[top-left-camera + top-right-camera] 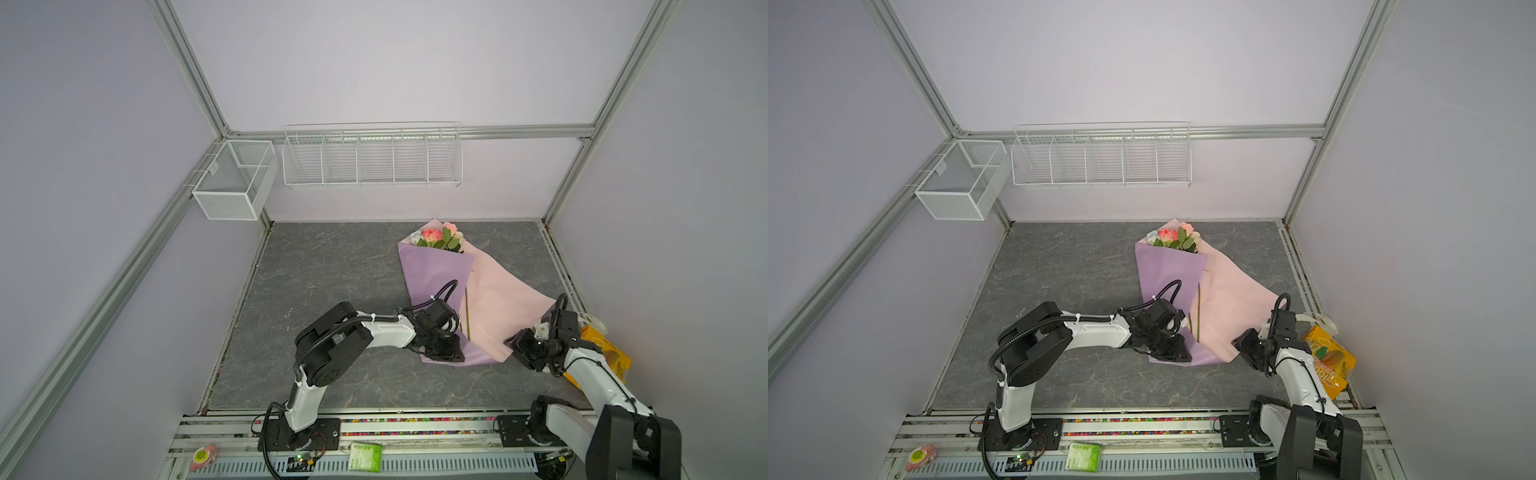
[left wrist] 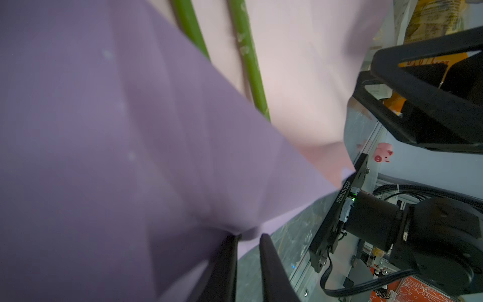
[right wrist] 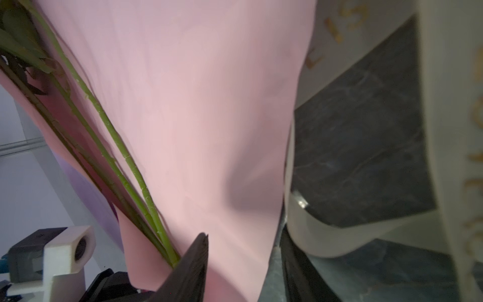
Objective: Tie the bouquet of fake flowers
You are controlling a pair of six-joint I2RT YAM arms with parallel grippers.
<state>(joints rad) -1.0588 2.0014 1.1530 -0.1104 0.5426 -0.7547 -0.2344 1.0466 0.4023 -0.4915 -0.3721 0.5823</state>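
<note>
Treat bouquet (image 1: 439,237) as likely light, floppy; pinch slippery stems (image 3: 127,157) low, through paper (image 1: 498,299). Note left gripper (image 2: 249,236) narrow at paper's corner, grip unclear; right gripper (image 3: 244,235) wide astride paper's edge.

Bouquet stems (image 1: 466,311) mostly beneath paper (image 1: 432,274)

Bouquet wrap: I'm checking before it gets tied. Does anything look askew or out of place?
Yes. The wrap is only half done: the lilac flap is folded over, but the pink flap lies spread open, leaving the bouquet stems bare between them. An orange packet at the far right seems out of place.
</note>
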